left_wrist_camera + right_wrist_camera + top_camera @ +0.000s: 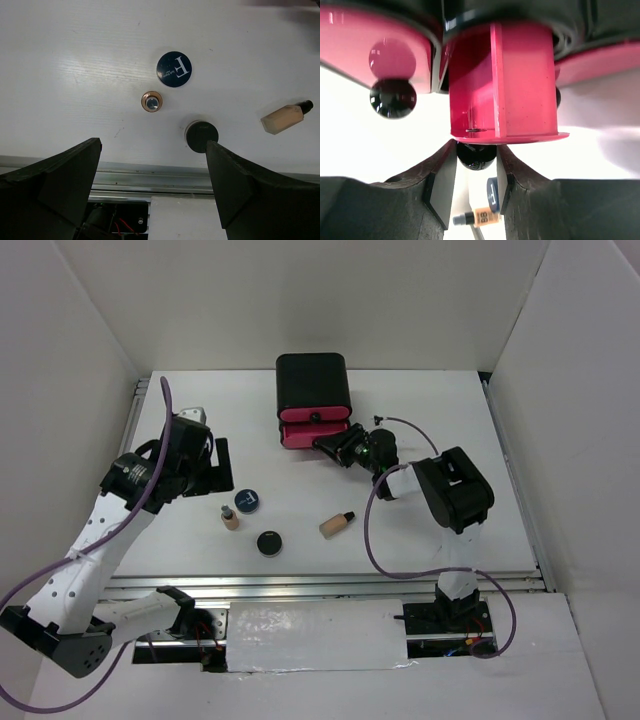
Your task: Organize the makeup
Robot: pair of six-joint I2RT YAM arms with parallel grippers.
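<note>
The makeup lies on the white table (420, 420). A blue-lidded compact (247, 501) (174, 69), a black compact (269, 542) (201, 136), an upright beige bottle (230, 517) (151, 101) and a beige bottle on its side (337, 524) (285, 119) sit near the front middle. My left gripper (218, 472) (154, 150) hangs open above the table, left of them, holding nothing. My right gripper (335, 447) (476, 165) is shut on the black knob (476, 154) of a pink drawer (502, 85) that juts out of the black box (312, 380).
A second black knob (393, 98) shows on a neighbouring pink drawer front. A metal rail (330, 585) runs along the table's near edge. White walls close in the back and both sides.
</note>
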